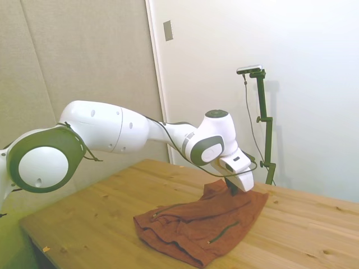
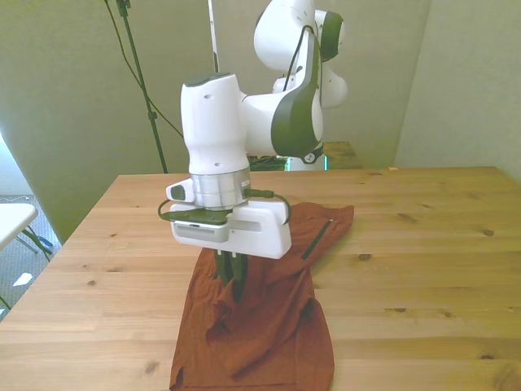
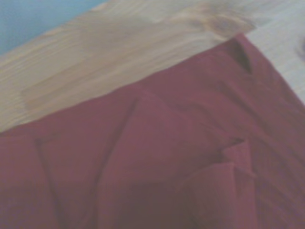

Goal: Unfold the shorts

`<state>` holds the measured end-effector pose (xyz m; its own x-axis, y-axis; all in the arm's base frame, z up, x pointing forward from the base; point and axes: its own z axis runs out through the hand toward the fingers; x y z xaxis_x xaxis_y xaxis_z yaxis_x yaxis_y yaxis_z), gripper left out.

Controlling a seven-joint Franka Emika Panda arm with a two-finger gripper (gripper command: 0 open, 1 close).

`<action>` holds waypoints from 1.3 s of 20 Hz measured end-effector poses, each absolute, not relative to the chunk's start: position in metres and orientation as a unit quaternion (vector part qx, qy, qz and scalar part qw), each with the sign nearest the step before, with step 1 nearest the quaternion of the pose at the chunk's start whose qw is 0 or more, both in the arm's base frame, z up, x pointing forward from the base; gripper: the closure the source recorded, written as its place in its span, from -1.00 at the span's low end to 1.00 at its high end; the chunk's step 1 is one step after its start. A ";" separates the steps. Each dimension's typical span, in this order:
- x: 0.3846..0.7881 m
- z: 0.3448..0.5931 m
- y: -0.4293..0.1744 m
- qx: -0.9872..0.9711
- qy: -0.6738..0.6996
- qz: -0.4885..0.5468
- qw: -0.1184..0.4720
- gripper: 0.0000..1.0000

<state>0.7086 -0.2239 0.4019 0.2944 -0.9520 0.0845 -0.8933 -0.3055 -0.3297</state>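
Jaws pinched together on a raised peak of cloth: that is how the gripper point(image 2: 229, 275) stands, its dark fingers point(image 2: 220, 266) close together with a fold of the shorts point(image 2: 260, 326) caught between them. From the side, the shorts point(image 1: 202, 224) rise in a small tent toward the gripper point(image 1: 233, 189) and slope away across the table point(image 1: 90, 224) toward its near edge.

They lie near the middle of the table point(image 2: 423, 244), running toward the camera in the front view. A dark zipper pocket point(image 2: 317, 239) shows on the part at the front view's right, which looks flat. Close up, the shorts point(image 3: 167, 167) show creases and one small folded flap.

I judge the unfolding under way but unfinished: the cloth is bunched and doubled near the front edge, and the lifted layer has yet to be laid out flat.
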 end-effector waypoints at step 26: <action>0.730 0.492 0.029 -0.906 0.410 -0.062 0.090 -1.00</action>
